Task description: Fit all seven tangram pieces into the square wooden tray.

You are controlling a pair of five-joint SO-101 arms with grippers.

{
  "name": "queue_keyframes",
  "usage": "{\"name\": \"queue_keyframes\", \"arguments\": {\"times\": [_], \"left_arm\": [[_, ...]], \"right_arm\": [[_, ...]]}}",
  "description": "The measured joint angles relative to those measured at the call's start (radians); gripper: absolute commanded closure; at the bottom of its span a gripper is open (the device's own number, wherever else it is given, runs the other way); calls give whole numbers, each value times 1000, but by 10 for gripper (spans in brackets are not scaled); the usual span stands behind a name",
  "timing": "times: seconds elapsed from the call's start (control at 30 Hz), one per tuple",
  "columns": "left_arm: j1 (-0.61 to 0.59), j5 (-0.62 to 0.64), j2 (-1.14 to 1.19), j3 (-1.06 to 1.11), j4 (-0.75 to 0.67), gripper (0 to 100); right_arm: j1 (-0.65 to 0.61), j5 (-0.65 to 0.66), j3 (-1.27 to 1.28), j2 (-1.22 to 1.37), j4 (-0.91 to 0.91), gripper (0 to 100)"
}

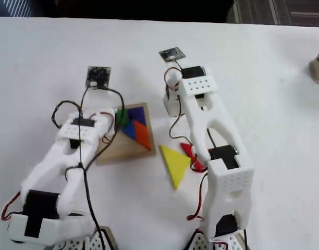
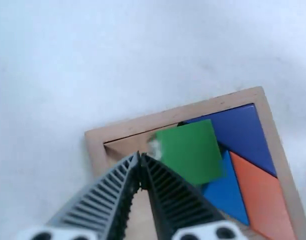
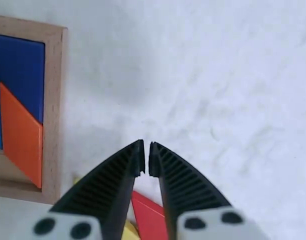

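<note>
The left gripper [image 2: 140, 159] has its ribbed jaws pressed together on nothing, tips right at a corner of the green square [image 2: 193, 150], which sits askew in the wooden tray [image 2: 95, 145] beside the dark blue triangle [image 2: 240, 132], a lighter blue piece [image 2: 223, 187] and the orange piece [image 2: 265, 192]. In the high view these fill the tray's one o'clock half, while the yellow triangle [image 1: 175, 162] lies on the table [image 1: 274, 104] at four o'clock from the tray, the red piece [image 1: 188, 150] just beside it at two o'clock. The right gripper [image 3: 145, 157], jaws a sliver apart and empty, hangs over bare table beyond the red piece.
</note>
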Motion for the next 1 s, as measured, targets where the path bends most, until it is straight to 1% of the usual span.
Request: {"name": "queue_keyframes", "arguments": {"times": [0.2,0.37,0.47,0.53,0.6,0.7,0.8,0.87,1.0], "left_arm": [[18,0,0,-2,-5,978],[173,2,0,-2,-80,978],[236,87,0,-2,-169,978],[244,167,17,-5,-221,978],[242,212,68,-31,-235,978],[242,226,173,-106,-209,978],[241,229,265,-198,-121,978],[239,230,278,-230,-60,978],[239,230,278,-244,20,978]], "right_arm": [[0,0,0,0,0,978],[0,0,0,0,0,978],[2,0,0,0,0,978],[0,0,0,0,0,978],[0,0,0,0,0,978],[0,0,0,0,0,977],[0,0,0,0,0,977],[0,0,0,0,0,977],[0,0,0,0,0,977]]}}
